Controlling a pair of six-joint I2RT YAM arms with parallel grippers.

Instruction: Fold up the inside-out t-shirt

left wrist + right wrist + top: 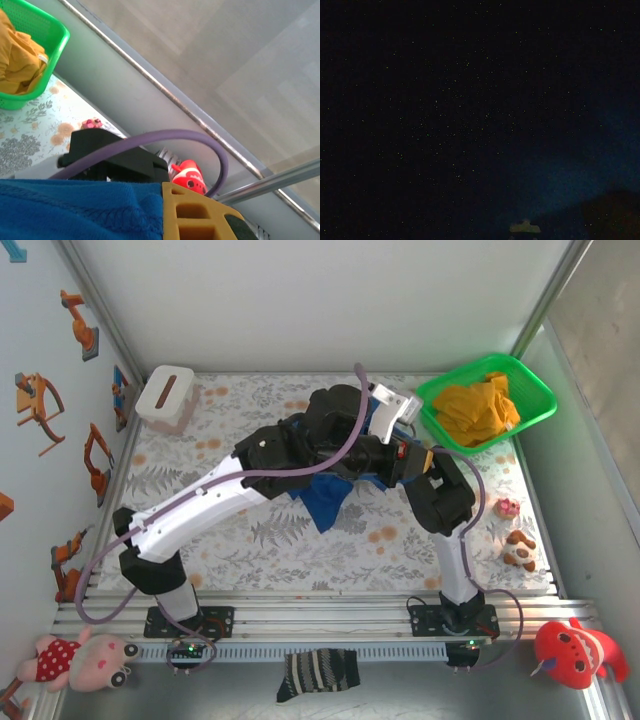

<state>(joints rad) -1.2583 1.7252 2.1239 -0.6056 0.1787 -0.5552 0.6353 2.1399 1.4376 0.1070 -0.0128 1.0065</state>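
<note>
The inside-out t-shirt [325,502] is a bunched royal-blue cloth at the middle of the patterned table, mostly covered by both arms. In the left wrist view its blue fabric [75,210] with a stitched hem lies pressed against my yellow finger [200,215]. My left gripper [390,425] is raised above the table near the green basket and is shut on that cloth. My right arm [440,495] reaches left under the left arm into the cloth, which hides its fingers. The right wrist view is almost black with a faint blue tint, so the right jaws cannot be made out.
A green basket [535,405] with a yellow-orange garment [480,410] stands at the back right, and its rim [50,30] also shows from the left wrist. A white box [167,397] sits back left. Small toys [518,550] lie at the right edge. A red plush [575,650] and a striped sock [317,675] lie in front.
</note>
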